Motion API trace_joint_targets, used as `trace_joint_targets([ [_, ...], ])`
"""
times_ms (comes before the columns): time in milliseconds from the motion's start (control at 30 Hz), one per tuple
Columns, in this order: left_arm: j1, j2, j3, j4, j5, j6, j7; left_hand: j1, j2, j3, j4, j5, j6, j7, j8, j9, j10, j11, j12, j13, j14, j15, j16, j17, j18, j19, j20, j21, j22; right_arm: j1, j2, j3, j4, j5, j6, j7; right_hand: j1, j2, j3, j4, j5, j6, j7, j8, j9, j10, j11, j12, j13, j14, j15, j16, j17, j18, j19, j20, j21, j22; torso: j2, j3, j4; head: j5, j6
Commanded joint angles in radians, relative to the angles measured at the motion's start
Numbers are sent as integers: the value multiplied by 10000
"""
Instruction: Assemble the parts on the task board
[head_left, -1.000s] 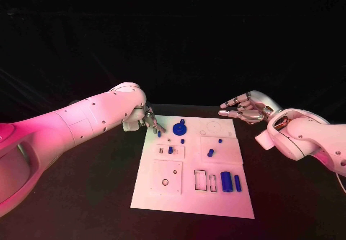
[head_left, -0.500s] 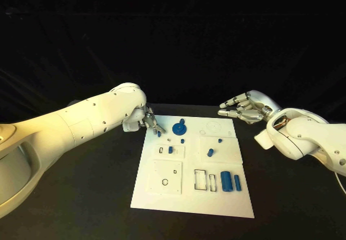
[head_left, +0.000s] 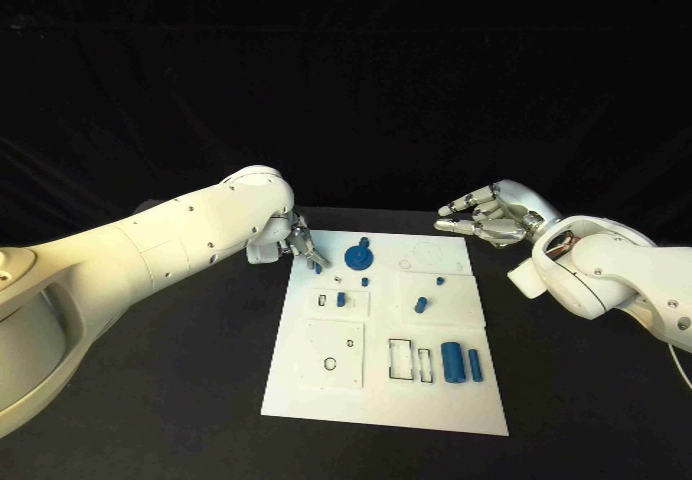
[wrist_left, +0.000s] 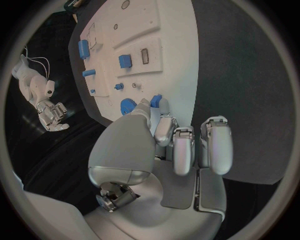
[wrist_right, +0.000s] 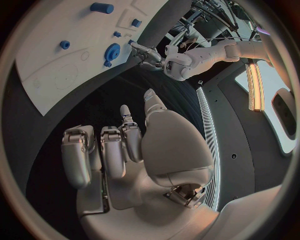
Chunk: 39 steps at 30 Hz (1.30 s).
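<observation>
The white task board (head_left: 378, 385) lies in the middle of the table. On it are a blue gear (head_left: 359, 259), several small blue pegs such as one (head_left: 421, 306) near the middle, and two blue cylinders (head_left: 453, 363) at its near right. My left hand (head_left: 299, 244) hovers over the board's far left corner with nothing in it, above a small blue part (wrist_left: 156, 101), right beside the gear (wrist_left: 127, 106). My right hand (head_left: 488, 219) hangs beyond the board's far right corner, fingers loosely bent and apart, with nothing in it (wrist_right: 125, 150).
Empty slots and outlined recesses (head_left: 411, 360) mark the board's near half. Black table (head_left: 173, 400) surrounds the board on every side. My left forearm (head_left: 159, 245) reaches across the table's left part.
</observation>
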Motion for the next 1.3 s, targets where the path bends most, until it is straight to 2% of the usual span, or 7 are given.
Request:
trace_joint_targets([
  [33,-9,52,-6,-39,56,197,98,94,2,74,-4,-45,90,-1,-48,-17,75,-30,29,-9,1055,18,31,2633,129,108,46,6,846,-6,12,1,7,-3,146,80,-37,86,-87,-5,67,7,3,-31,15,243,-48,17,1655,996,-50,-49,2442,-23,775,-22,-62,2174,9,-2,-1,-6,-18],
  [533,-45,112,-51,-121,115,196,132,206,91,182,-21,-33,87,-8,-70,-52,70,-36,20,-21,1055,13,31,2633,129,108,41,6,850,-6,14,1,9,8,166,84,-37,87,-89,-5,68,7,3,-31,15,244,-48,18,1655,996,-50,-49,2443,-23,775,-22,-61,2174,-6,5,6,-31,-48],
  [800,-47,95,-54,-114,308,124,263,1668,305,1905,-799,226,-121,-31,-258,-229,-29,-82,-99,-93,1055,-64,31,2633,137,91,-39,-22,837,-6,18,1,-1,9,197,82,-36,94,-104,0,72,10,2,-29,16,254,-49,43,1667,1000,-50,-41,2455,-25,780,-22,-56,2183,-3,-2,5,-16,-60],
  [867,-47,84,-54,-103,348,44,321,1716,120,2531,-903,370,-149,70,-255,-243,-38,-57,-131,-117,1055,-2,31,2633,137,85,-22,-31,833,-6,21,1,-6,10,203,83,-36,94,-104,0,72,10,2,-29,16,254,-49,43,1667,1000,-50,-41,2455,-25,780,-22,-56,2183,-1,-2,5,-19,-65],
  [933,-47,57,-54,-79,468,-124,413,1367,-372,3928,-938,459,-120,167,-134,-210,-18,-9,-168,-161,1055,91,31,2633,149,66,37,-60,813,-6,26,1,-16,10,212,82,-36,94,-104,0,72,10,2,-29,16,254,-49,43,1667,1000,-50,-41,2455,-25,780,-22,-56,2183,-5,4,10,-19,-75],
  [1033,-47,-21,-53,-1,719,-405,516,997,-760,4911,-1096,434,-164,105,33,-122,8,2,-166,-179,1055,59,31,2633,154,51,61,-89,789,-7,34,1,-34,9,234,79,-36,94,-104,0,72,10,2,-29,16,254,-49,43,1667,1000,-50,-41,2455,-25,780,-22,-56,2183,-11,5,19,-36,-89],
  [1300,-42,-601,-48,863,729,-1078,492,213,-1145,6221,-1416,392,-258,79,413,80,46,12,-157,-209,1055,60,31,2633,161,45,62,-120,783,-13,-3,1,-49,-122,304,65,-38,108,-114,8,80,13,2,-28,16,249,-50,30,1661,997,-51,-47,2446,-24,777,-22,-60,2177,-39,20,47,-35,-85],
])
